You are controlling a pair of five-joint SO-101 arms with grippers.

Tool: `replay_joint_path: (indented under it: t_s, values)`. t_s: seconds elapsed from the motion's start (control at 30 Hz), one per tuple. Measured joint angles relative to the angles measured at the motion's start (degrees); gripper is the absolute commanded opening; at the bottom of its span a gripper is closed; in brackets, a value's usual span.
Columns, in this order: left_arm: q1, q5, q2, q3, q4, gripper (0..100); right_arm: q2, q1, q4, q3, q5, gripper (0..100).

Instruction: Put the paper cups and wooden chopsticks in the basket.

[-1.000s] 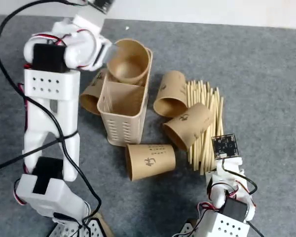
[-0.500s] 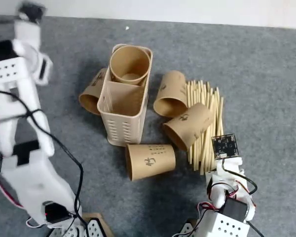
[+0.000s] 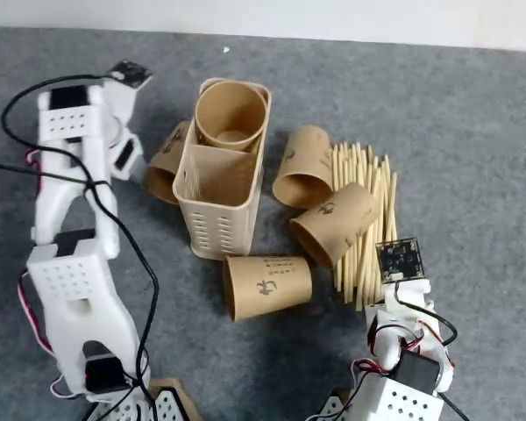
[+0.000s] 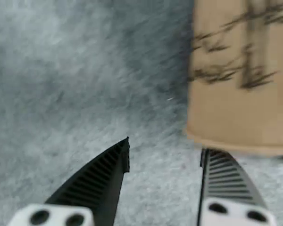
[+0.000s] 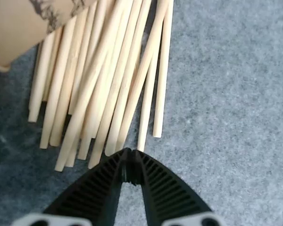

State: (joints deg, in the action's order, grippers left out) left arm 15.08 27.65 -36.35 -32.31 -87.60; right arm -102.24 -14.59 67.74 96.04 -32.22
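A beige slotted basket [image 3: 212,230] stands mid-table with one paper cup [image 3: 231,116] upright in its far compartment. Another cup [image 3: 162,165] lies on its side against the basket's left wall. My left gripper [image 4: 166,146] is open just above the grey mat, and that cup's [image 4: 238,75] rim sits over one fingertip [image 4: 216,162]. Three more cups lie to the right [image 3: 302,167], [image 3: 337,224] and in front [image 3: 267,285]. A pile of wooden chopsticks [image 3: 366,219] lies at the right. My right gripper [image 5: 130,155] is shut, just short of the chopsticks' [image 5: 104,94] near ends.
Grey mat [image 3: 473,132] covers the table, with open room at the far right and far left. A pale wall edge [image 3: 351,17] runs along the back. The left arm's cables [image 3: 35,171] hang beside it.
The left arm swung away from above the basket, leaving a cup upright in it, and has come down beside the cup lying left of the basket. The right arm has not moved.
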Motion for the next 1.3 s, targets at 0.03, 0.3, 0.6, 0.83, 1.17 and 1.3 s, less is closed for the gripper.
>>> replay_joint_path:
  t_s: [0.03,0.3,0.6,0.83,1.17,1.3]
  values:
    - [-0.8,0.0,0.0,0.0,0.7,25,0.0,0.0,0.0,0.0,0.0,0.6]
    - [-2.9,-2.6,-6.6,0.0,17.2,25,0.0,0.0,0.0,0.0,0.0,0.6]
    - [-4.7,-6.1,-11.6,0.1,33.3,13,0.0,0.0,0.0,0.0,0.0,0.6]
    - [-8.7,-6.1,-11.8,0.0,36.0,12,0.0,0.0,0.0,0.0,0.0,0.6]
    - [-11.6,-6.2,-12.0,-6.1,33.9,0,0.0,0.0,0.0,0.0,0.0,0.6]
    - [-8.4,-9.1,-12.1,-15.0,27.0,0,0.0,0.0,0.0,0.0,0.0,0.6]
